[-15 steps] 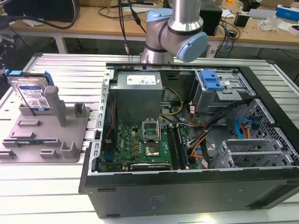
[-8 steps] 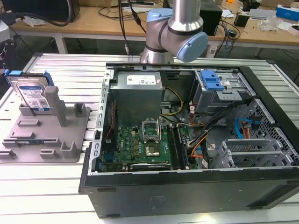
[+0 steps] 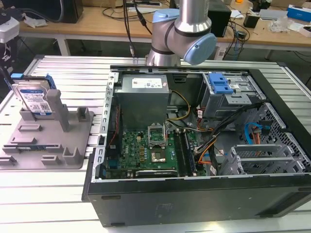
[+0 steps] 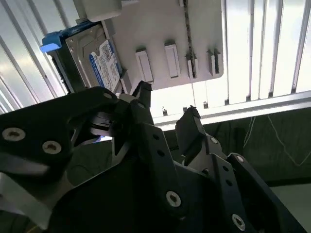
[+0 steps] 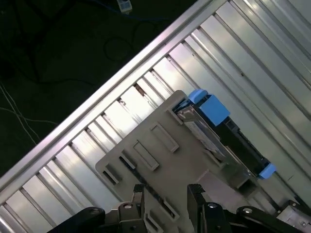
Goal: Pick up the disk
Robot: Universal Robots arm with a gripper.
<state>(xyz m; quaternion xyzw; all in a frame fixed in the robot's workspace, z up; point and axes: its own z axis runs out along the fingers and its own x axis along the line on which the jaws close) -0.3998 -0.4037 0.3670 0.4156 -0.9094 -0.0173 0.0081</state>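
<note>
Two risks stand out: the spread, empty fingers, well apart from the standing disk, could clip posts of the grey fixture or tip it over.

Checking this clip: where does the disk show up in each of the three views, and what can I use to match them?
Exterior view: the disk stands on edge in the grey fixture, at the exterior view's left.
Second wrist view: the disk shows its label side, at the fixture's end, beyond the gripper.
First wrist view: the disk is seen edge-on along one side of the fixture.
Shared landmark: the grey fixture.
</note>
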